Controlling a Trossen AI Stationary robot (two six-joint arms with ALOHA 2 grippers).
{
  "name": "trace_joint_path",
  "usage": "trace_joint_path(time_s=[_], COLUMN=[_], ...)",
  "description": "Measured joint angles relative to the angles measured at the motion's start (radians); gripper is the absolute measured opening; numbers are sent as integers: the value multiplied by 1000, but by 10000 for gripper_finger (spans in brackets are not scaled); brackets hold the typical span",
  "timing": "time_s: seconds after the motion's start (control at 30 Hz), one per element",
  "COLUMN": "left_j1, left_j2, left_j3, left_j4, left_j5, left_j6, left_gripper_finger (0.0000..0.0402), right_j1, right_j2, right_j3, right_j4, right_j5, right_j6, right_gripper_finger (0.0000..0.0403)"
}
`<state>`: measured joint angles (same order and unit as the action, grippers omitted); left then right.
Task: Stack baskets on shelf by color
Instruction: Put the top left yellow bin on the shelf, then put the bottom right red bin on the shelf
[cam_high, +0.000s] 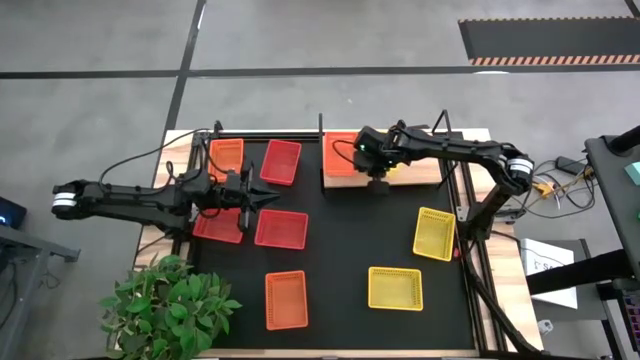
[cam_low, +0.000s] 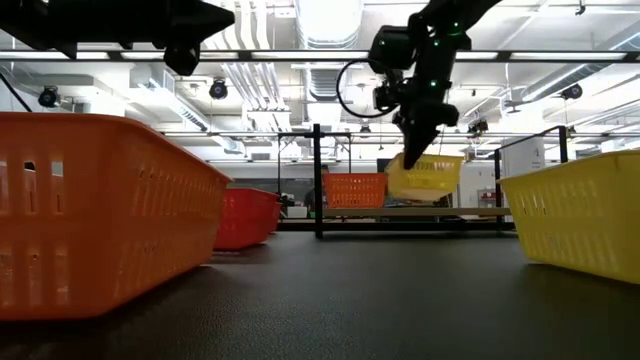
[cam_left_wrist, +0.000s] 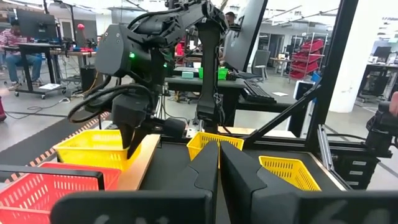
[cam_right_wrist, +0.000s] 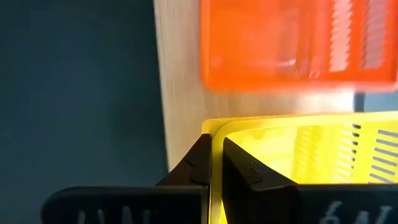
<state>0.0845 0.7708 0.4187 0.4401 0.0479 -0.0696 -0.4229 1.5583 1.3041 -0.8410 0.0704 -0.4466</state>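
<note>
Two yellow baskets (cam_high: 435, 233) (cam_high: 395, 288) lie on the black mat (cam_high: 340, 230) near the bench's right edge, and a third yellow basket (cam_right_wrist: 305, 165) is pinched by its rim between the nearly closed fingers of the right gripper (cam_right_wrist: 212, 163). That gripper hangs over the wooden shelf (cam_high: 425, 172) at the far edge of the bench, holding its basket tilted just above the board, beside an orange basket (cam_low: 355, 190) already resting on the shelf. On the left side of the mat lie the other baskets: an orange one (cam_high: 226, 155) and a red one (cam_high: 281, 162) toward the far left corner, two red ones (cam_high: 218, 226) (cam_high: 281, 228) nearer the middle, and an orange one (cam_high: 286, 299) by the near edge. The left gripper (cam_high: 268, 200) hovers above the mat between those red baskets, its fingers pressed together with nothing in them. A potted plant (cam_high: 165, 305) stands at the bench's near left corner.
</note>
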Motion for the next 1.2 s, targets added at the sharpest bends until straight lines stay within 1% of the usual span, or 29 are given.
trace_joint_path(time_s=[0.43,0.57,0.73,0.93,1.07,1.2], left_j1=[0,0,0,0,0,0], left_j2=[1,0,0,1,1,1], left_j3=[0,0,0,0,0,0], left_j4=[1,1,1,-2,-2,-1], left_j5=[0,0,0,0,0,0], left_j6=[-1,-1,-1,-1,-2,-6], left_gripper_finger=[0,0,0,0,0,0], right_j1=[-6,-11,-18,-18,-18,-18], right_j2=[66,74,74,59,30,-8], right_j3=[-1,-1,-1,53,74,74], right_j4=[17,16,13,-128,-184,-216], right_j5=[7,8,8,8,6,3], right_j6=[0,0,24,66,97,101], right_gripper_finger=[14,39,84,124,129,117])
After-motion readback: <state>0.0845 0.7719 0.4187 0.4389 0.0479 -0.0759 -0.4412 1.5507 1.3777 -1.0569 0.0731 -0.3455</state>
